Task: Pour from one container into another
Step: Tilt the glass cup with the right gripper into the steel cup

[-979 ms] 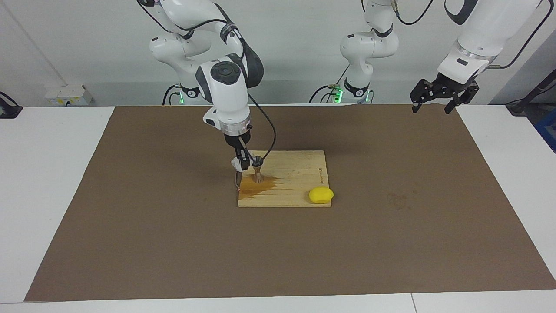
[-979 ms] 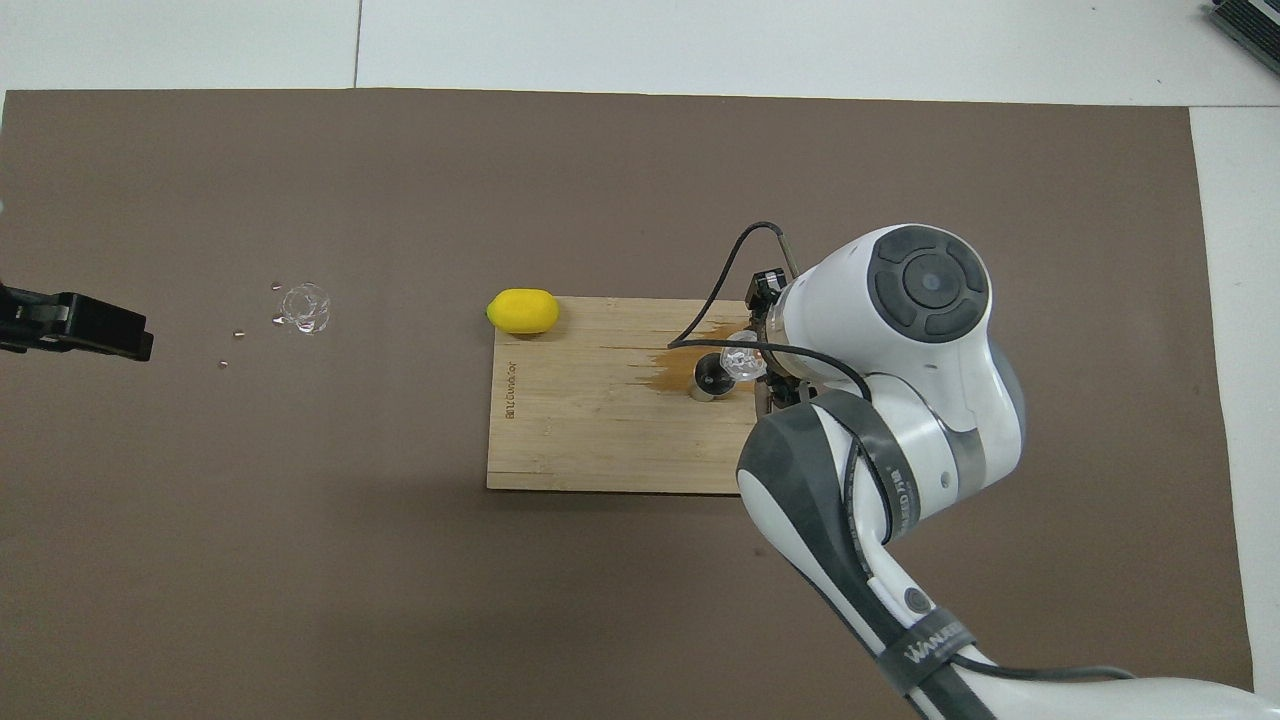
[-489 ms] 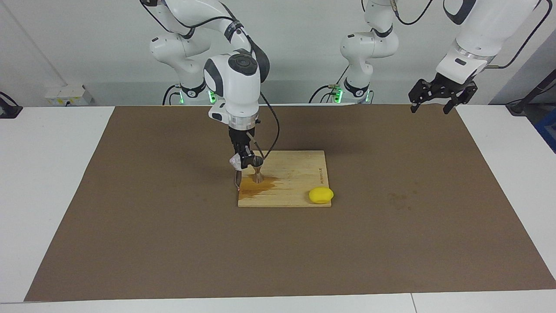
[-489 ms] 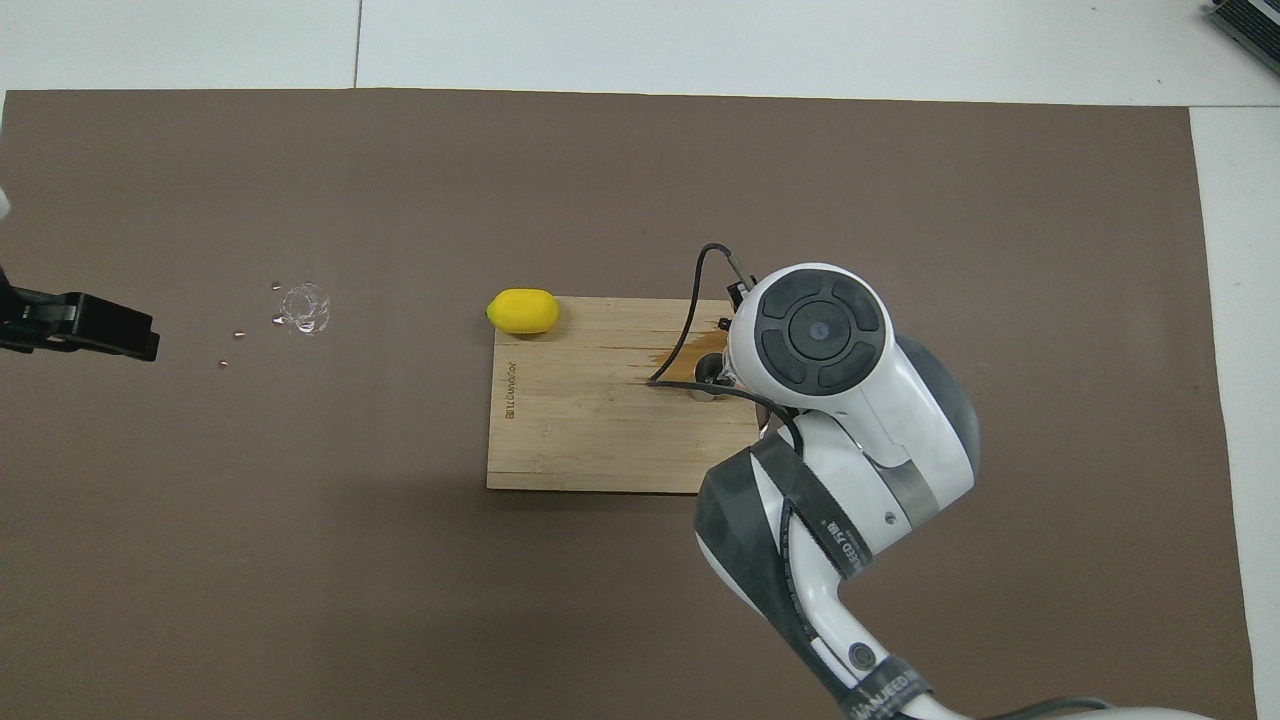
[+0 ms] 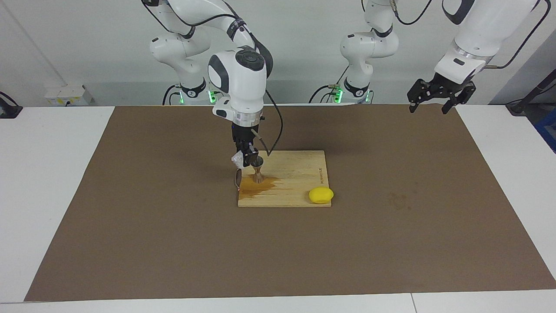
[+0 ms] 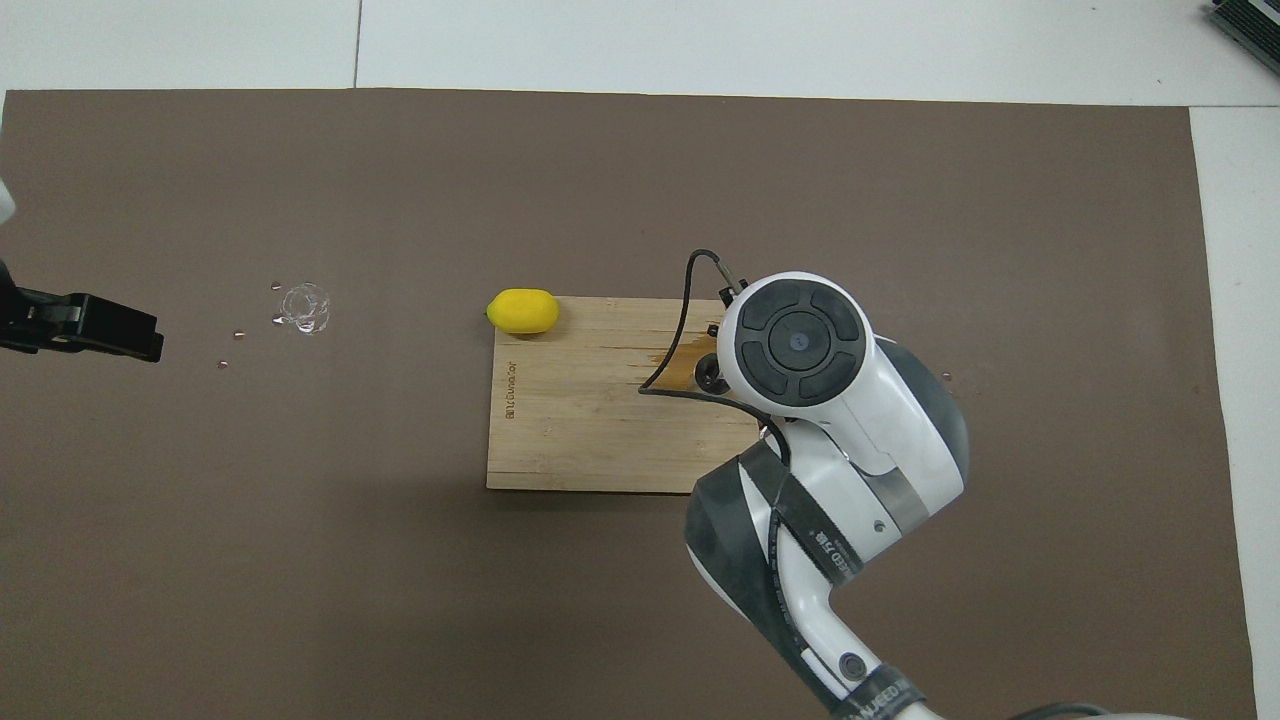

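My right gripper (image 5: 244, 159) hangs nearly straight down over the wooden board (image 5: 299, 169) and is shut on the small clear cup (image 5: 237, 160). It holds the cup just above the board, beside the rim of the metal hourglass jigger (image 5: 258, 170). The jigger stands upright on the board in a brown spill (image 5: 256, 186). In the overhead view the right arm's wrist hides the cup and most of the jigger (image 6: 708, 372). My left gripper (image 5: 431, 96) is open and empty, raised over the mat's edge at the left arm's end; it also shows in the overhead view (image 6: 110, 330).
A yellow lemon (image 5: 321, 195) (image 6: 522, 311) lies at the board's (image 6: 580, 430) corner farther from the robots. A clear wet-looking patch with small drops (image 6: 303, 307) lies on the brown mat toward the left arm's end.
My right wrist has swung from tilted to nearly straight up over the board's edge, and the cup has risen slightly beside the jigger. My left gripper has barely moved.
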Robot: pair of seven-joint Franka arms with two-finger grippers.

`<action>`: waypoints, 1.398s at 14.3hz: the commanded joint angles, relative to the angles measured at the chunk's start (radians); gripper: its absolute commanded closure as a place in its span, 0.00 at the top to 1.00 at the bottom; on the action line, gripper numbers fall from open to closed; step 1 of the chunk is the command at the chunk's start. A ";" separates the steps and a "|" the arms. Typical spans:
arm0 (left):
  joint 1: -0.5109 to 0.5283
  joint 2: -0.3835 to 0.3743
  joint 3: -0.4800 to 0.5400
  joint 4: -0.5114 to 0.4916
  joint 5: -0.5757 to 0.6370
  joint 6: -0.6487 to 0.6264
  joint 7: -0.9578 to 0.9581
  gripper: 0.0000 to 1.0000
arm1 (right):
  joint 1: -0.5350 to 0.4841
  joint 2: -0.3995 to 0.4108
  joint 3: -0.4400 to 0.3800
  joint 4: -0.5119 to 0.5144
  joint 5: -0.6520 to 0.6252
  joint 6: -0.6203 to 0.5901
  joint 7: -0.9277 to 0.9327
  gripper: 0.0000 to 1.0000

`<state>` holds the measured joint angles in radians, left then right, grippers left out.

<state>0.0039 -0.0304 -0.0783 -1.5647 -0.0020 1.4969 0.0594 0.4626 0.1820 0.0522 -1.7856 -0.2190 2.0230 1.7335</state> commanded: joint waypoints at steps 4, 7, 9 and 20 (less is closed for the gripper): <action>-0.001 -0.025 0.005 -0.020 -0.012 -0.009 -0.012 1.00 | -0.036 0.011 0.001 0.038 0.115 -0.017 0.024 0.00; -0.001 -0.025 0.005 -0.020 -0.012 -0.007 -0.012 1.00 | -0.053 0.011 0.000 0.038 0.181 -0.010 0.021 0.00; -0.001 -0.025 0.005 -0.020 -0.012 -0.009 -0.012 1.00 | -0.065 0.013 0.000 0.038 0.228 -0.006 0.021 0.00; -0.001 -0.025 0.005 -0.020 -0.012 -0.009 -0.012 1.00 | -0.100 0.016 0.000 0.025 0.334 -0.001 0.003 0.00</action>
<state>0.0043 -0.0304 -0.0774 -1.5648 -0.0020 1.4964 0.0586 0.3873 0.1893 0.0430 -1.7692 0.0814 2.0193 1.7341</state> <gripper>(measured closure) 0.000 0.498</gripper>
